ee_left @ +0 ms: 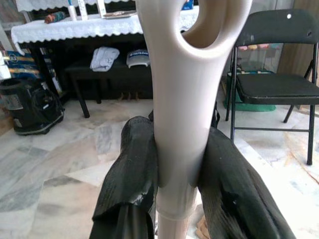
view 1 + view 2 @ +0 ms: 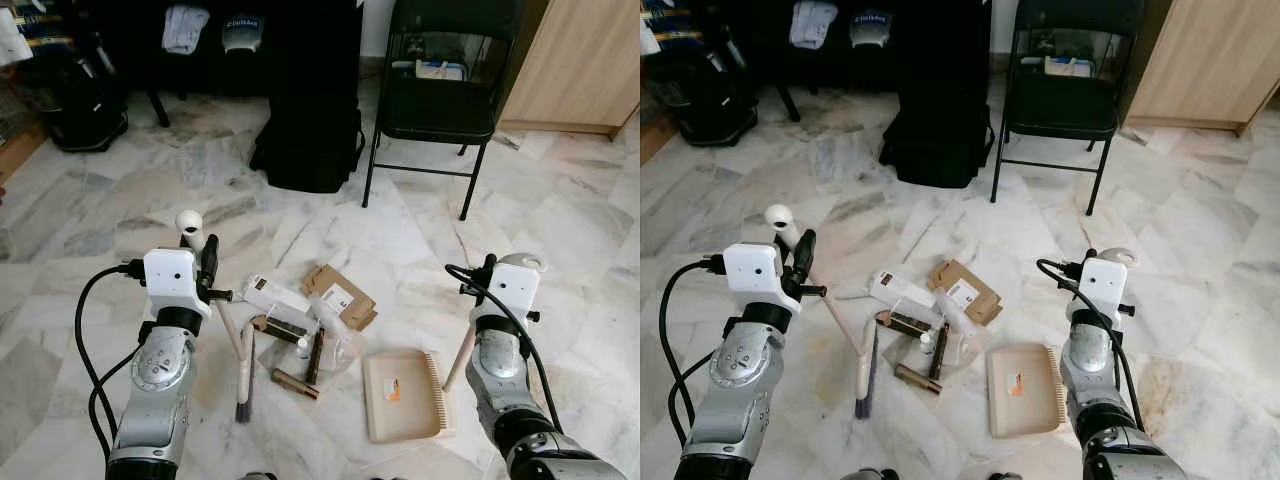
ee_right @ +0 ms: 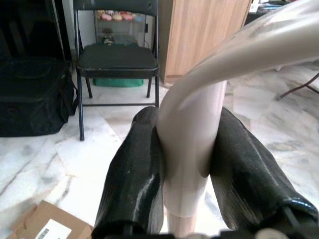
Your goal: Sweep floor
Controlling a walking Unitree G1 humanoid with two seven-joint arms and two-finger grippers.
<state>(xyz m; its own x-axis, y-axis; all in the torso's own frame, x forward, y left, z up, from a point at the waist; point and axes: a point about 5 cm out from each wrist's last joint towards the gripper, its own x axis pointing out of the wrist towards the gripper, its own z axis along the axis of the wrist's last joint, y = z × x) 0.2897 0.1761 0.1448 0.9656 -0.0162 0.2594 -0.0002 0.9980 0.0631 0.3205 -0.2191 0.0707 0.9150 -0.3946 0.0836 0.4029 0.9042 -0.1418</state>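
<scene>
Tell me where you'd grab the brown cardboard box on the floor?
I'd take the cardboard box by its far edge, the side toward the chair. It lies flat, and that edge faces bare floor, while white packets and small bottles crowd its near side. Coming straight down from above probably works best. Both hands are busy now: left hand holds the broom, right hand the dustpan handle.

Bright, even daylight; soft shadows on marble floor [image 2: 560,200]; head views sharp, wrist-view foregrounds slightly soft, glossy highlights.
</scene>
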